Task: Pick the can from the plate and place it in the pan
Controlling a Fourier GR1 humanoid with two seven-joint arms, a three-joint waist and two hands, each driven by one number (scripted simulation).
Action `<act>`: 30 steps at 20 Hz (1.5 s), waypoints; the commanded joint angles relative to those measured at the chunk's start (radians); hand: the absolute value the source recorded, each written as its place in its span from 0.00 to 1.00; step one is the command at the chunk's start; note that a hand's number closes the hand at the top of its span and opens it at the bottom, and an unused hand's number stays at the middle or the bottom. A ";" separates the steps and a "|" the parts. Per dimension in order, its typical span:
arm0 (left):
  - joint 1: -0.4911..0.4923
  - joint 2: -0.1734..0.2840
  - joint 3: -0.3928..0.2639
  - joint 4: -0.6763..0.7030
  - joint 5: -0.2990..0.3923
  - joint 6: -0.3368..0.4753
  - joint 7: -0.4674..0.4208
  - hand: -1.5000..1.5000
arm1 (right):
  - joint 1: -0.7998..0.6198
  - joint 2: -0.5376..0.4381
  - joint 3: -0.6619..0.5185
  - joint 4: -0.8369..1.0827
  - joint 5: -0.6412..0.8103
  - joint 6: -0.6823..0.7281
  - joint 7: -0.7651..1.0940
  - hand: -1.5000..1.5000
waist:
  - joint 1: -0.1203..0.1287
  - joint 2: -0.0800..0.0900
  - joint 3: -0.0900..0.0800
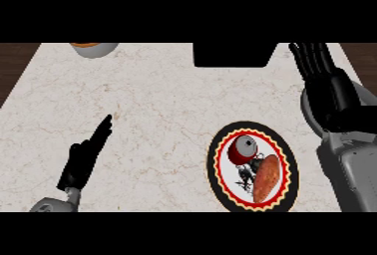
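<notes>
Plate (218, 149), black rim, red-yellow border: holds the red can (241, 150) standing upright, plus a brown oval item (267, 179) beside it. Right hand (318, 62) to the right of the plate, fingers straight, holding nothing. Left hand (85, 154) fingers extended, well left. Pan (232, 55) under the right hand.

Can (242, 150) on plate (216, 149) — pan (234, 54) to the right of it.

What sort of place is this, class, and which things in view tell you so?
Probably a kitchen counter: a pale marble-like countertop, a patterned plate holding a red can standing upright, and a grey pan at the right.
</notes>
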 commanded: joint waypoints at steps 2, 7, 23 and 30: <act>-0.012 -0.052 0.001 -0.086 0.004 0.031 -0.037 0.50 | 0.024 -0.008 0.021 0.028 -0.150 0.248 -0.085 1.00 | 0.006 -0.008 -0.003; -0.083 -0.145 -0.006 -0.153 0.055 0.021 -0.141 0.50 | -0.053 -0.202 0.119 0.096 0.054 0.412 -0.102 1.00 | 0.023 0.001 -0.009; -0.011 -0.186 -0.031 -0.175 0.010 0.030 -0.189 0.50 | -0.178 -0.293 0.156 0.480 0.267 0.725 -0.574 0.00 | 0.017 -0.006 -0.005; -0.077 -0.205 -0.006 -0.104 0.006 0.027 -0.194 0.50 | -0.269 -0.278 0.330 0.403 0.440 0.711 -0.463 0.00 | 0.007 -0.004 -0.006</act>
